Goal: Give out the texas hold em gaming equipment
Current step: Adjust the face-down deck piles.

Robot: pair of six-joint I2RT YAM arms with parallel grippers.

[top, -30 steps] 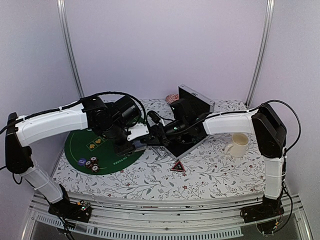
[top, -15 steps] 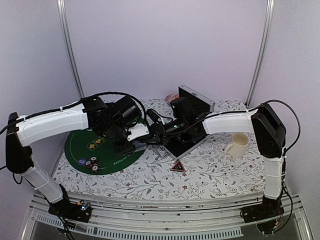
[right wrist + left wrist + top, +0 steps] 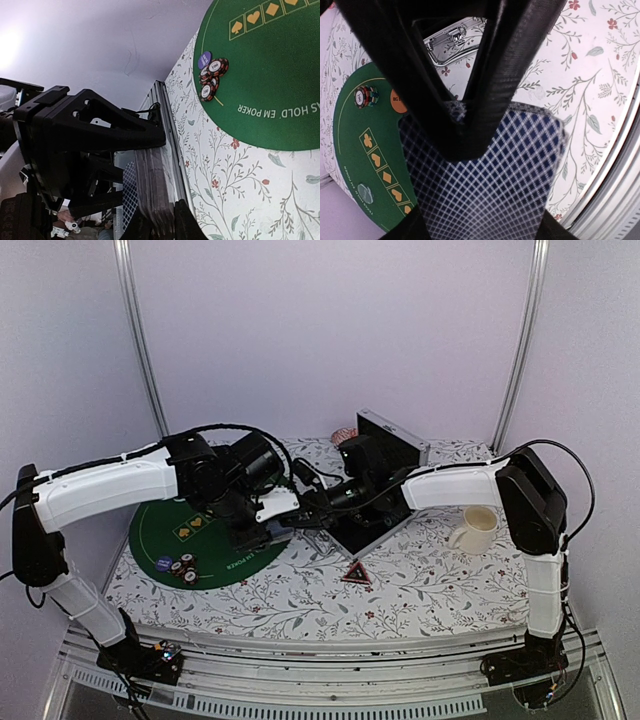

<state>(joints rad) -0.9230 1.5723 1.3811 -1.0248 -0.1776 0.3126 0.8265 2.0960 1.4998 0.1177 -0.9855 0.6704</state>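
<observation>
Top external view puts both arms over the middle of the surface (image 3: 300,605), meeting just right of the green poker mat (image 3: 160,530). The left claw (image 3: 262,532) is partly open and clamped across a deck of playing cards (image 3: 485,190), held above the mat's edge with its blue cross-hatched back facing the left wrist camera. The right claw (image 3: 303,512) is at the deck, its fingertips (image 3: 187,222) tight on either side of the stack's edge. Whether they actually pinch a card I cannot tell.

A cluster of poker chips (image 3: 180,565) lies on the mat, and an orange button (image 3: 397,101) lies there beside one striped chip.

This looks like the dealing step. Next, the right claw probably needs to peel cards cleanly off the deck and set them on the mat.
</observation>
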